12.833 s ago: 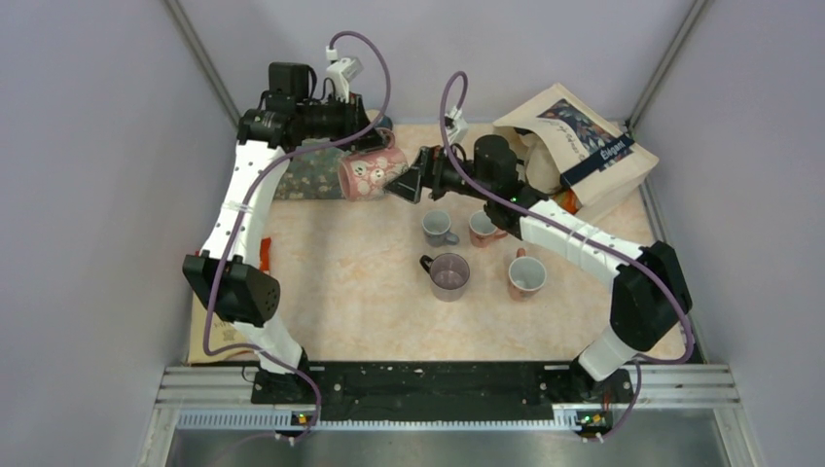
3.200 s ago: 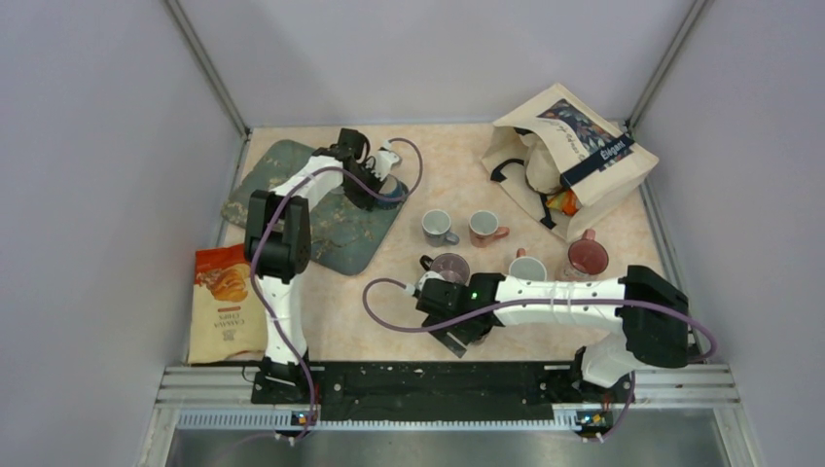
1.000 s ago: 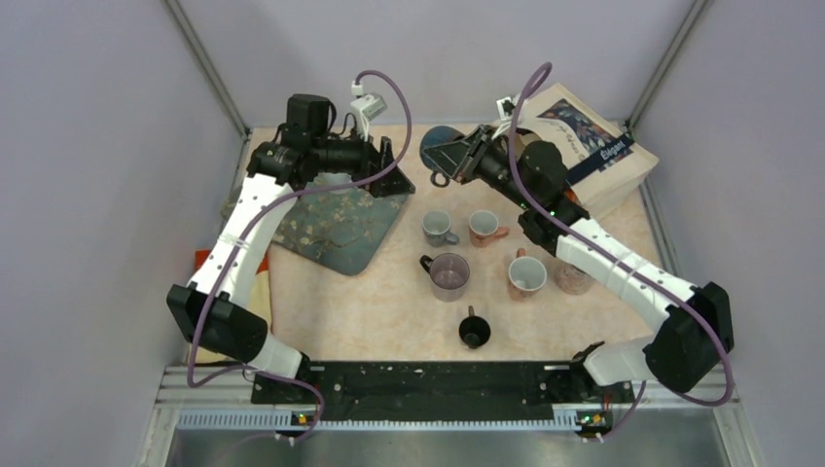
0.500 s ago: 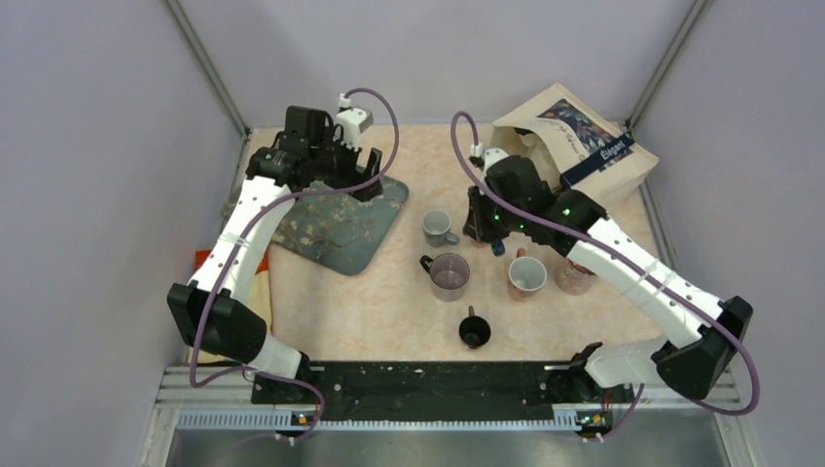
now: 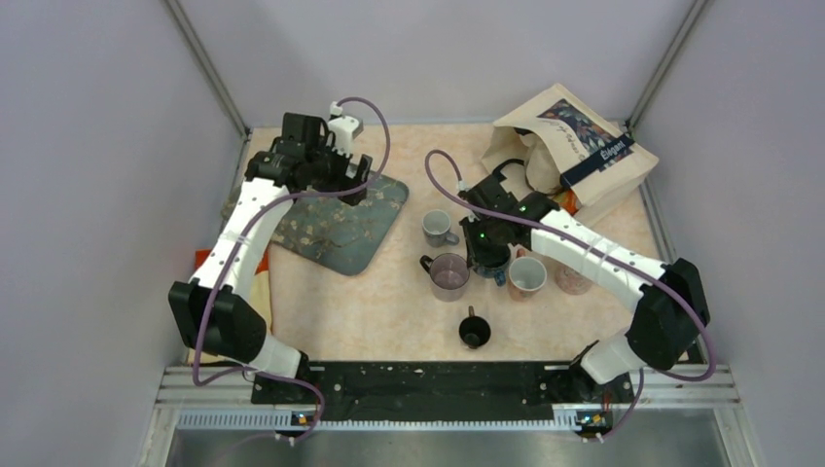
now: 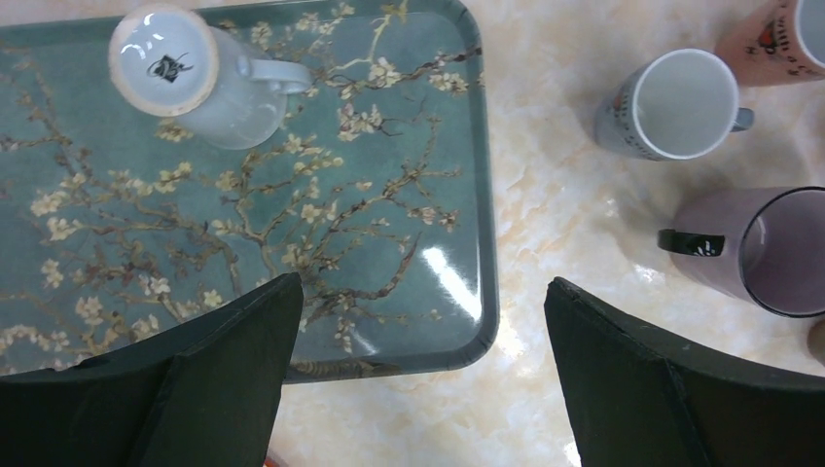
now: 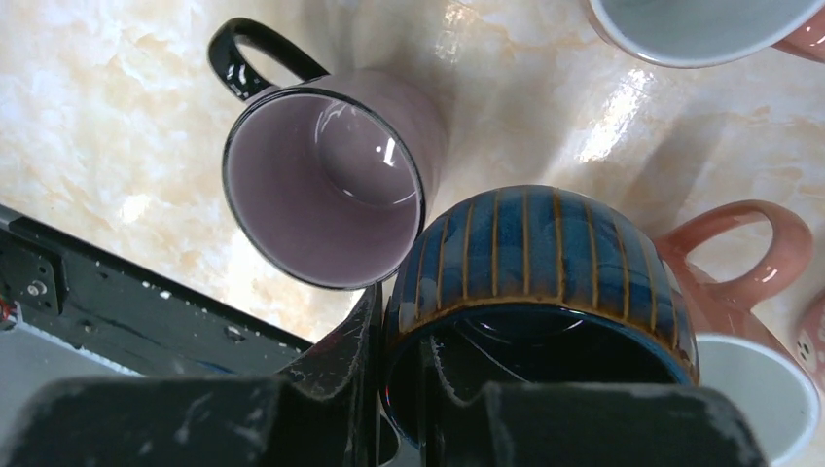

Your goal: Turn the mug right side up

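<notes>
**Marbled tabletop (image 5: 389, 311): blue mug gripped among the cups**

Mid-table, right of centre: right gripper (image 7: 399, 341) pinching the wall of the blue striped mug (image 7: 530, 258), one finger inside the rim, one outside. Mouth turned up toward the wrist camera, dark interior showing; contact with the table hidden. Just left of it, purple mug (image 7: 326, 190) with black handle, upright. Just right, pink mug (image 7: 725, 282). Farther off and left, grey mug (image 6: 671, 105), also upright. Above the blossom-patterned tray (image 6: 370, 146) at far left, left gripper (image 6: 420, 287) spread wide, holding nothing. On the tray's back part, white mug (image 6: 209, 83) standing base up. Far right, tote bag (image 5: 584, 146). Near the front edge, small black cup (image 5: 474, 333).
</notes>
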Action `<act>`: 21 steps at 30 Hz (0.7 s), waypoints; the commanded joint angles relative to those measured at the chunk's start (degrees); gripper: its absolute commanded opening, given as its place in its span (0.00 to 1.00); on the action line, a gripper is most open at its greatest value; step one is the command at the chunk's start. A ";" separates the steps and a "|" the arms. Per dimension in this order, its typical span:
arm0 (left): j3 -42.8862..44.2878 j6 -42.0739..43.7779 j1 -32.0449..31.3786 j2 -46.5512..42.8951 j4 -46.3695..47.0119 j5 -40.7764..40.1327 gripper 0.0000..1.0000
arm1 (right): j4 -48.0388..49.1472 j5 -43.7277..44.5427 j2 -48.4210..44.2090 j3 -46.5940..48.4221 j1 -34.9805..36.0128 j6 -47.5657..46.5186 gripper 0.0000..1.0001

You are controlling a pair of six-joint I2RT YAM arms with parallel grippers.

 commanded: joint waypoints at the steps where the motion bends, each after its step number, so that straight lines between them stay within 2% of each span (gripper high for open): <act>1: 0.01 0.86 2.09 -0.54 2.58 -1.63 0.99 | 5.44 -1.98 0.54 -1.89 -1.87 1.04 0.00; 8: -0.43 0.58 3.71 0.87 2.70 -1.80 0.99 | 10.27 -5.18 1.88 -5.21 -3.57 1.95 0.00; 21: -0.93 0.71 5.49 3.46 4.83 -3.10 0.99 | 13.33 -2.88 4.11 -9.29 -6.25 1.58 0.00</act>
